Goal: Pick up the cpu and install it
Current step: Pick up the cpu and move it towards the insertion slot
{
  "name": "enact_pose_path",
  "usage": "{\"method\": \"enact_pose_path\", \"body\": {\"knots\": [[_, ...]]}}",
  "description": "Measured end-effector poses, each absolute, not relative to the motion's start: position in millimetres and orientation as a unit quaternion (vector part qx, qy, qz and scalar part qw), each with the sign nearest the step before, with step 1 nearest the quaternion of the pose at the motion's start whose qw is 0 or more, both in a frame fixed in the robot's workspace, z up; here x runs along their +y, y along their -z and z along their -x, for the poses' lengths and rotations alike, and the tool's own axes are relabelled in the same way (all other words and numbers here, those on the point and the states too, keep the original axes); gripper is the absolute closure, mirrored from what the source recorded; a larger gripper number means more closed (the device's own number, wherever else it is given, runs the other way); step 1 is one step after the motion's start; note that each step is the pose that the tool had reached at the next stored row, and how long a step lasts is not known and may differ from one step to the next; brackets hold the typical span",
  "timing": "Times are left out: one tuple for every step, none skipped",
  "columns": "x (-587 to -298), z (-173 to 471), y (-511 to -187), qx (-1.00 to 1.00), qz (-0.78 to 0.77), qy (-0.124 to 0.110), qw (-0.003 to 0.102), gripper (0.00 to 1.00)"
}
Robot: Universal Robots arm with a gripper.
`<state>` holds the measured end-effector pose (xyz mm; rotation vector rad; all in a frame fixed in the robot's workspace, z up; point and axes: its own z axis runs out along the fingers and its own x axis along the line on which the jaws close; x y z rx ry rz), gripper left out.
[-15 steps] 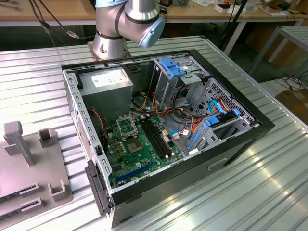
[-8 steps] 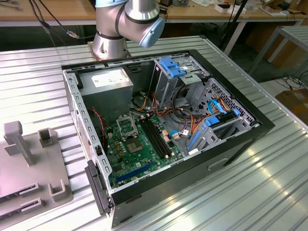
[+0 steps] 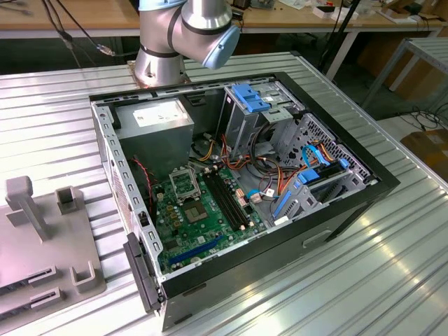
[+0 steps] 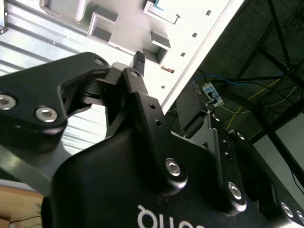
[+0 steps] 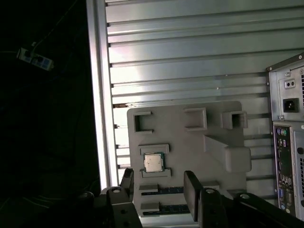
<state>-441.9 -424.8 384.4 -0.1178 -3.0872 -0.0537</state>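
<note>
Between tray (image 5: 190,147) ridges near the table (image 5: 190,61) edge the cpu (image 5: 152,162) is seated square for pickup; the gripper (image 5: 159,190) is held spread and empty near it.

Quick headcount for you: one cpu (image 5: 153,162) near one edge of one grey fixture tray (image 5: 190,147), and what look like two memory sticks (image 5: 164,190) slotted near the tray's edge just beside it. One slatted metal table (image 3: 392,280) carries one open PC case (image 3: 280,259). Inside it you've got one green motherboard (image 3: 185,234), one socket frame (image 3: 183,183) and one power supply (image 3: 157,126). One robot arm (image 3: 189,28).
</note>
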Motion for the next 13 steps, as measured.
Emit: {"method": "enact_pose_path", "body": {"knots": [[-424.8, 441.9, -384.3, -0.999, 0.038, 0.017, 0.026, 0.47], [-424.8, 441.9, -384.4, -0.999, 0.038, 0.017, 0.026, 0.40], [-424.8, 442.0, -384.4, -0.999, 0.038, 0.017, 0.026, 0.40], [-424.8, 442.0, -384.4, -0.999, 0.038, 0.017, 0.026, 0.40], [-424.8, 442.0, -384.4, -0.999, 0.038, 0.017, 0.026, 0.40], [-424.8, 442.0, -384.4, -0.999, 0.038, 0.017, 0.026, 0.40], [-424.8, 442.0, -384.4, -0.999, 0.038, 0.017, 0.026, 0.40], [-424.8, 442.1, -384.4, -0.999, 0.038, 0.017, 0.026, 0.40], [-424.8, 442.1, -384.4, -0.999, 0.038, 0.017, 0.026, 0.40], [-424.8, 442.1, -384.4, -0.999, 0.038, 0.017, 0.026, 0.40], [-424.8, 442.1, -384.4, -0.999, 0.038, 0.017, 0.026, 0.40], [-424.8, 442.1, -384.4, -0.999, 0.038, 0.017, 0.026, 0.40], [-424.8, 442.2, -384.4, -0.999, 0.038, 0.017, 0.026, 0.40]]}}
